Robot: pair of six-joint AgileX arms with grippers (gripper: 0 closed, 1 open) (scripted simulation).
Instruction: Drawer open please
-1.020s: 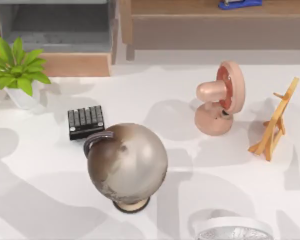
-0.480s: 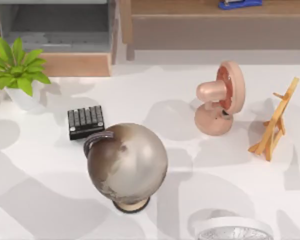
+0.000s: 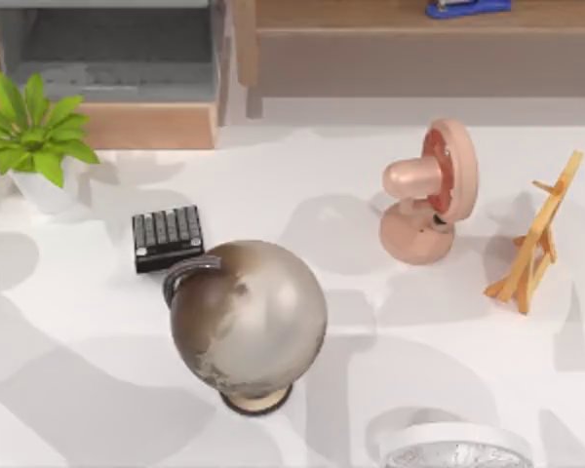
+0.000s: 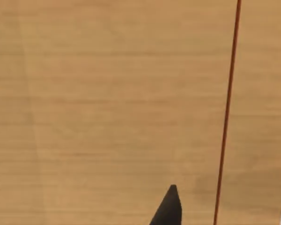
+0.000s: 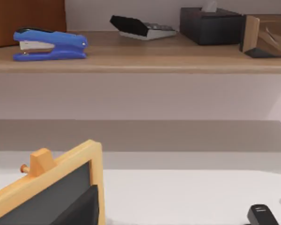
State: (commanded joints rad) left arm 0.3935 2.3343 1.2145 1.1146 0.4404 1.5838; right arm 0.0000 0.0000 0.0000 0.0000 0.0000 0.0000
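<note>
The drawer sits at the table's back left. It is pulled out, so its grey walls and speckled floor show behind the light tan front panel. Part of my left gripper rises close in front of a light tan wooden surface crossed by a thin red line. I cannot tell whether that surface is the drawer's front. In the right wrist view my right gripper is open, one dark fingertip low over the white table and the other against a small chalkboard easel.
A potted plant stands just in front of the drawer. A black keypad, a globe, a pink fan, a wooden easel and a white fan stand on the table. A blue stapler lies on the shelf board.
The shadows on the left of the table have shifted a little. The drawer and the objects on the table have not moved.
</note>
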